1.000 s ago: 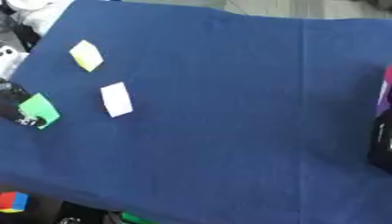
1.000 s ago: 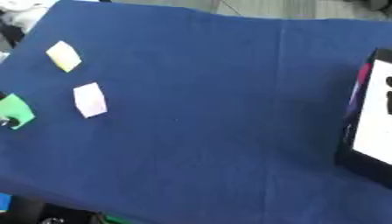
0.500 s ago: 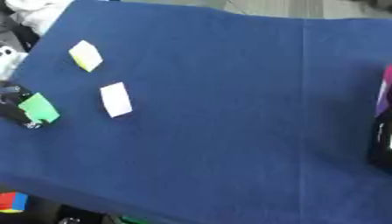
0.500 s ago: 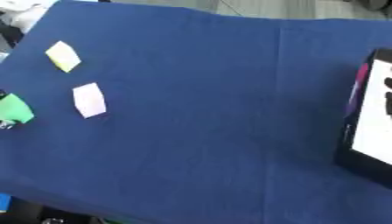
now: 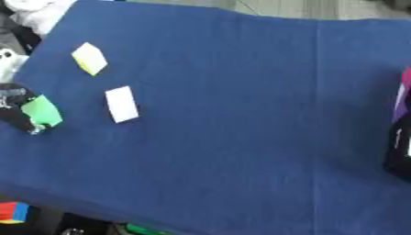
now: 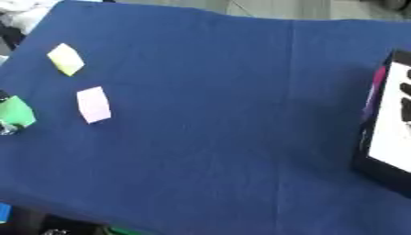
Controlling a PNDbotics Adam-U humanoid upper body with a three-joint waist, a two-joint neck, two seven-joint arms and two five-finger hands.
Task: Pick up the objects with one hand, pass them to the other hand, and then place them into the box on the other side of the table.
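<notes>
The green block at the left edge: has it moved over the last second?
Barely, if at all: the green block, held in the left hand, keeps its spot beside the white block.

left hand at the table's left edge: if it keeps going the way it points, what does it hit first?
Hard to read its heading; the left hand holds the green block. If it heads right across the table, the white block looks nearest.

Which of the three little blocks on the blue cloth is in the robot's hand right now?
The green block, at the table's left edge: the left hand is closed around it. The yellow block and the white block lie untouched on the blue cloth.
</notes>
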